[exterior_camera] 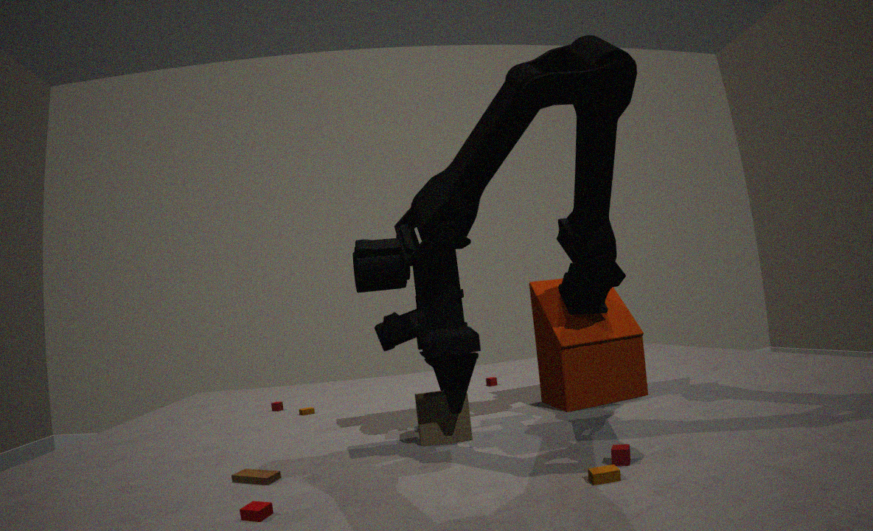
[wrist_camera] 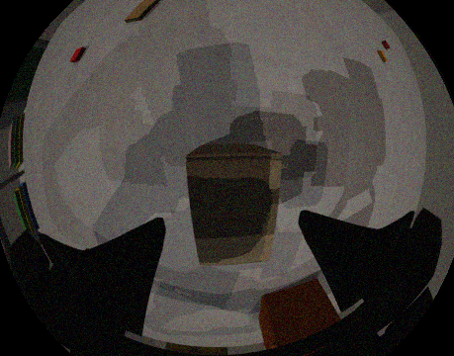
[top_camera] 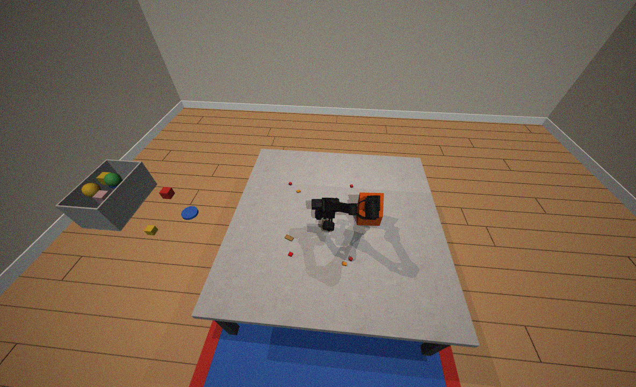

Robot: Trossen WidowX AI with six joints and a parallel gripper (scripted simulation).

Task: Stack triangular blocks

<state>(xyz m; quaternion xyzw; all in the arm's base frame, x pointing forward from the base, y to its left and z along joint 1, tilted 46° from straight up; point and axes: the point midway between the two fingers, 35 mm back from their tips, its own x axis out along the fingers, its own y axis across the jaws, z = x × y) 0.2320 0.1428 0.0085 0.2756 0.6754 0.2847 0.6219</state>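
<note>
The two triangular blocks sit together as one tan square block (exterior_camera: 428, 423) (wrist_camera: 231, 208) on the table (top_camera: 272, 288). Its top looks level in the exterior view, and a thin line crosses near its far edge in the wrist view. My gripper (exterior_camera: 451, 425) (wrist_camera: 234, 222) is open, pointing down, with one finger on each side of the block. The wrist view shows gaps between block and fingers. The near finger covers part of the block's side in the exterior view, and the arm hides most of the block in the top view.
A flat tan piece (top_camera: 289, 237) (exterior_camera: 256, 476) and a red piece (top_camera: 290, 253) (exterior_camera: 256, 511) lie left of the block. A red cube (top_camera: 350, 258) (exterior_camera: 620, 454) and an orange piece (top_camera: 344, 263) (exterior_camera: 604, 473) lie nearer the front. The arm's orange base (top_camera: 369, 222) (exterior_camera: 604, 372) stands right.
</note>
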